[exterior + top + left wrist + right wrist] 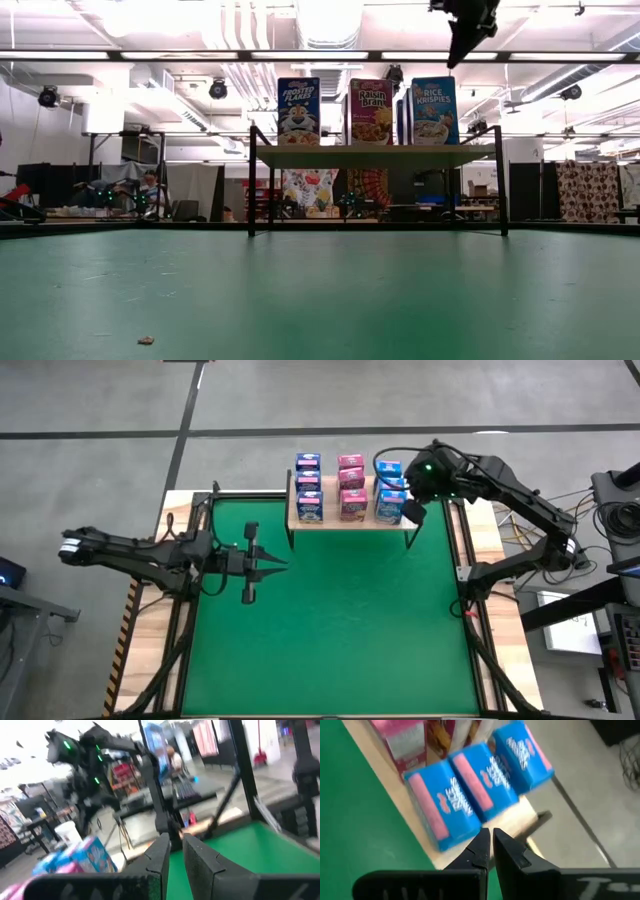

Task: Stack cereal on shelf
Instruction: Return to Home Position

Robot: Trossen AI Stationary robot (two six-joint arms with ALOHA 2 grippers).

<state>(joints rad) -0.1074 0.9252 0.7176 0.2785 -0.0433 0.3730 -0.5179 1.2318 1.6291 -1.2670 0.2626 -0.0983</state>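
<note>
The left hand (283, 565), fingers together and holding nothing, waits over the left half of the green desk (340, 650), well apart from the shelf (350, 523) at the far edge. On the shelf stands the cereal (351, 490) in three near-to-far rows: dark blue left, pink centre, light blue right. The right hand (414, 513), fingers together and empty, hangs above the shelf's right near corner, the light blue row just to its left. Stacking looks complete; a clean retreat likely means drawing rightward, away from the boxes.
</note>
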